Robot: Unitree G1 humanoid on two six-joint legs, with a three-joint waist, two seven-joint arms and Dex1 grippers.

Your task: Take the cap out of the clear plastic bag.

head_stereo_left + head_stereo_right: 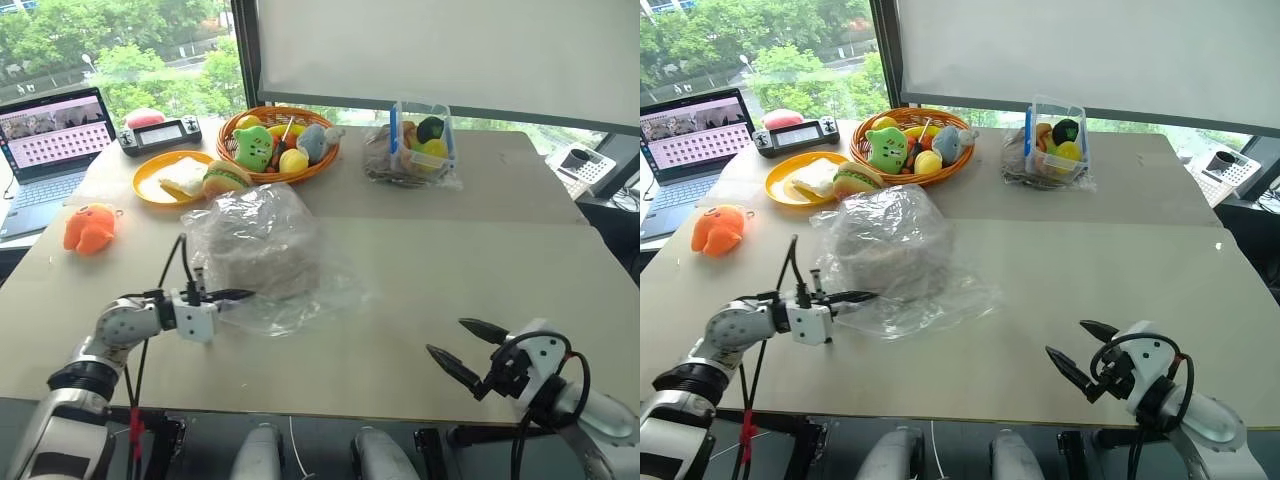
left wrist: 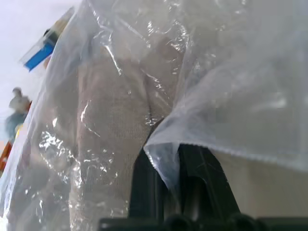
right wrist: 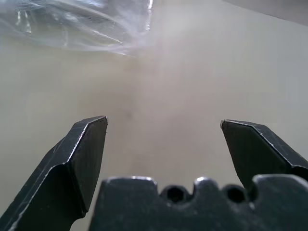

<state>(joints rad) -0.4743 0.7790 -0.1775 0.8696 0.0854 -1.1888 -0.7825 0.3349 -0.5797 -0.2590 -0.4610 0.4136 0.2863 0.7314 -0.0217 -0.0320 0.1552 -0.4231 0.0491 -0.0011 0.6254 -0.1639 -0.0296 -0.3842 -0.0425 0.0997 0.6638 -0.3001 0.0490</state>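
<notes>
My left gripper [image 1: 243,295] has its fingers pinched tight on the near left edge of the clear plastic bag [image 1: 262,262], which lies in the middle of the desk [image 1: 470,260] with the cap [image 1: 262,250] still inside it, a grey-beige mound under the crinkled film. My right gripper [image 1: 468,350] hovers over the near right part of the desk with its fingers spread wide and holding nothing, well apart from the bag. The risk, as I judge it, is that the thin glossy film slips out of my left fingers if I pull hard, or that the whole bag slides along with the cap because nothing pins its far side. My right fingers could also catch plastic together with fabric and drag both. I count one cap, one bag, one orange plush toy [image 1: 90,228] at the left, one laptop [image 1: 45,150] at the far left, one yellow plate [image 1: 168,180], one wicker basket [image 1: 325,160] of toys and one small clear box [image 1: 425,135] at the far side.
</notes>
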